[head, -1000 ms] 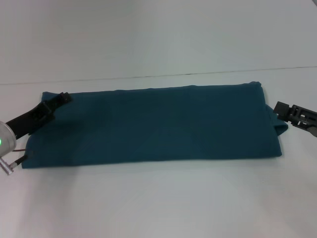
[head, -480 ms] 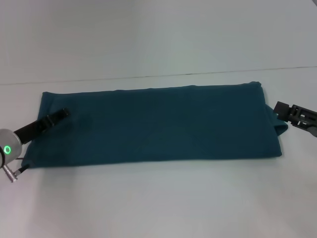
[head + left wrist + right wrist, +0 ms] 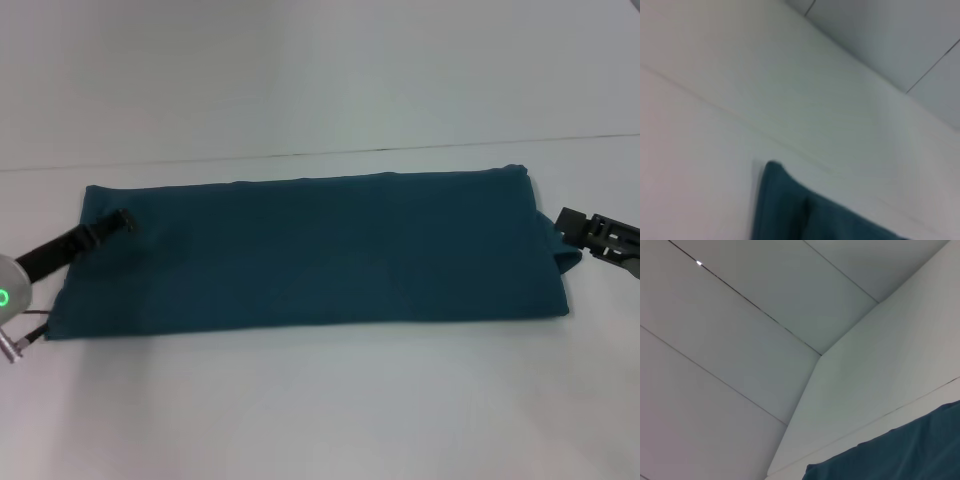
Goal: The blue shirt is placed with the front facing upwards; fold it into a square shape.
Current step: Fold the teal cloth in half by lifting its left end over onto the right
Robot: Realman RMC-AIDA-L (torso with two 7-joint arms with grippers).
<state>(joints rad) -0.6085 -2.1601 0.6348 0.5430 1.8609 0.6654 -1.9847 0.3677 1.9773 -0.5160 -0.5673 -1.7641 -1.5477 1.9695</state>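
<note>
The dark teal-blue cotton shirt (image 3: 310,250) lies flat on the white tabletop (image 3: 320,400) as a long horizontal band, plain side up with no lettering showing, so the lengthwise folds look done and the band must now be shortened into a square.

Over the last second the left gripper (image 3: 122,220) has slid from the far-left corner of the band to a spot a little inward and nearer the robot, and now sits low over the cloth just inside the left edge. It is released, not clenched on fabric; the cloth beneath it shows no lift or pucker, and the left wrist view shows only a corner of the shirt (image 3: 790,210) against the tabletop. That shift reads as repositioning for a fresh hold on the left end, not yet a fold.

The right gripper (image 3: 572,222) has not moved: it waits at the right end, beside a small bulge of fabric, its grasp impossible to judge.

Next likely step: lift one end and carry it across
</note>
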